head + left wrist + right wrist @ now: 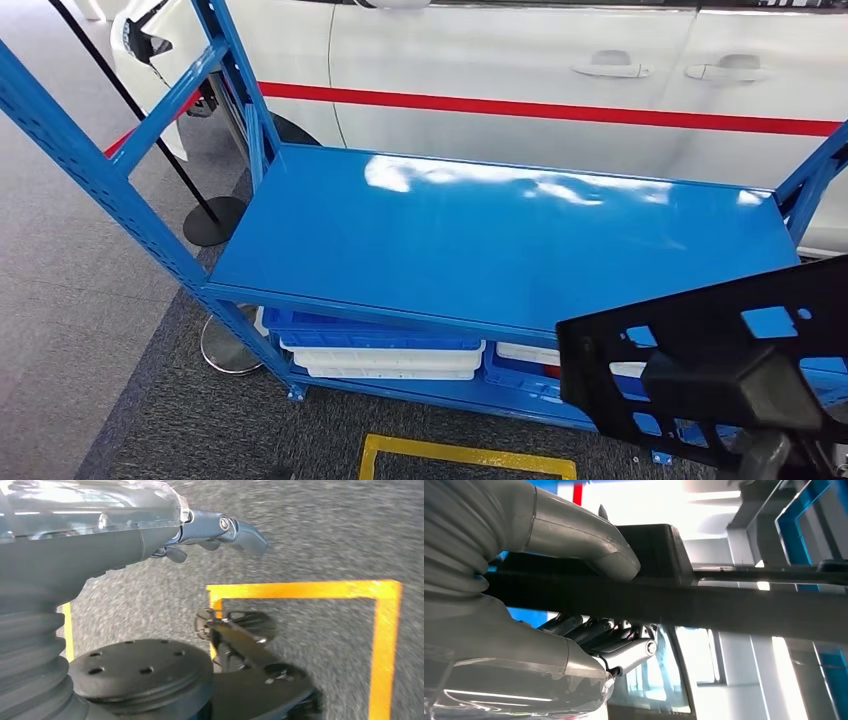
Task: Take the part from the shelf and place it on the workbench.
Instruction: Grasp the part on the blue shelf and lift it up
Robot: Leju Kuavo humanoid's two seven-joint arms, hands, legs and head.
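Above the near right corner of the blue shelf (480, 235), the black part (700, 330) lies flat in the right hand (574, 610), thumb pressed on one face and fingers (624, 650) curled against the other, while the left hand (215, 530) hangs over the floor holding nothing, fingers loosely bent.

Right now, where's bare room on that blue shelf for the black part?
The whole top shelf is bare, from the left uprights to the right frame, car behind. Crowded below: stacked trays. The right hand holds the black part off the front right corner.
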